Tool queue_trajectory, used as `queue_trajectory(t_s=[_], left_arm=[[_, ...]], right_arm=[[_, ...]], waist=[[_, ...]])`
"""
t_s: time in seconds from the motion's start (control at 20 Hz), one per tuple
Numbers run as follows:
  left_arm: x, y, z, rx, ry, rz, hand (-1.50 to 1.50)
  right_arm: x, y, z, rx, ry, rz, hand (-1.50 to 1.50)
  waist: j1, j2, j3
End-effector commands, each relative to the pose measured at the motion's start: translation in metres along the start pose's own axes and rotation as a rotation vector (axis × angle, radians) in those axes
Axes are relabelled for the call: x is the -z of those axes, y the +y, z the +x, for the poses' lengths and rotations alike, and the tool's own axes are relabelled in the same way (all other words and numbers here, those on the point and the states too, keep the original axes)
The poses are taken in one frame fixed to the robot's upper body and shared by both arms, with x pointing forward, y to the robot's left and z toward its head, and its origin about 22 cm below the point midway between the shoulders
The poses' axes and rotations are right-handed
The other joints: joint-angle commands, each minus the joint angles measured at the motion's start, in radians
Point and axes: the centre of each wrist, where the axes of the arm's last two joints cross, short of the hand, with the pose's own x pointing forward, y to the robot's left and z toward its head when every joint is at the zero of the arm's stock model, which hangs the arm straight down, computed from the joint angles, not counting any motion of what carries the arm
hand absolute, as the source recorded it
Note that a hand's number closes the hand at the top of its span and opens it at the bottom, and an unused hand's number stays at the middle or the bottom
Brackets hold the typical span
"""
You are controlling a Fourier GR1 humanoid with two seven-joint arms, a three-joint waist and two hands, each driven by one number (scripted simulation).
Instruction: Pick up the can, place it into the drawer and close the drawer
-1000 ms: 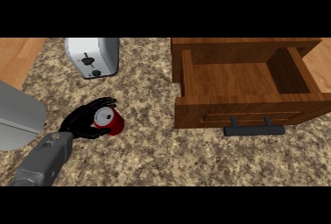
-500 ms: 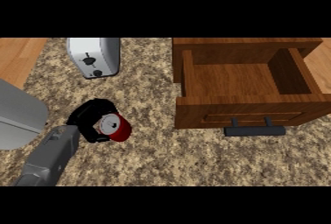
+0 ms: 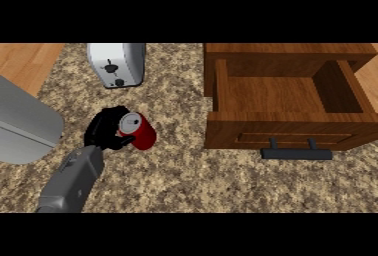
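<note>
One left hand [image 3: 103, 128] curled round one can [image 3: 142, 133]; one drawer [image 3: 244, 131] open

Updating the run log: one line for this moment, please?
left hand shut on red cylindrical can | wooden drawer open | right hand not in view

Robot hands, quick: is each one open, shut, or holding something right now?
Left robot hand: closed around the red can.
Right robot hand: not in the picture, so it cannot be told.

A pale two-slot toaster [image 3: 116, 64] stands on the speckled granite counter [image 3: 192, 185], with a rounded grey object [image 3: 22, 125] at the counter's left edge.
</note>
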Motion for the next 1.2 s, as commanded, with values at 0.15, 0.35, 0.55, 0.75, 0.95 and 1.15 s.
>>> queue_trajectory(t_s=[0.15, 0.35, 0.55, 0.75, 0.95, 1.15], left_arm=[[0.020, -0.052, 0.000, -0.015, -0.114, 0.129, 1.50], [0.036, -0.069, 0.042, 0.049, -0.203, 0.123, 1.50], [0.044, -0.109, 0.066, 0.091, -0.197, 0.097, 1.50], [0.034, -0.138, 0.102, 0.095, -0.225, 0.091, 1.50], [0.034, -0.168, 0.129, 0.118, -0.234, 0.105, 1.50], [0.035, -0.192, 0.157, 0.138, -0.241, 0.085, 1.50]], right_arm=[[-0.007, -0.001, -0.005, 0.000, 0.006, -0.021, -1.50], [-0.015, -0.004, -0.007, 0.010, 0.005, -0.015, -1.50], [-0.014, 0.000, 0.009, -0.013, -0.011, -0.018, -1.50], [-0.009, 0.007, 0.006, 0.020, 0.000, -0.032, -1.50], [-0.005, 0.006, 0.006, 0.007, -0.015, -0.006, -1.50], [-0.007, 0.009, 0.005, 0.038, -0.017, -0.013, -1.50]], waist=[[0.012, -0.008, 0.002], [0.010, -0.009, 0.002], [0.001, -0.011, 0.001], [-0.003, -0.004, 0.000], [-0.016, 0.004, -0.001], [-0.022, 0.006, -0.001]])
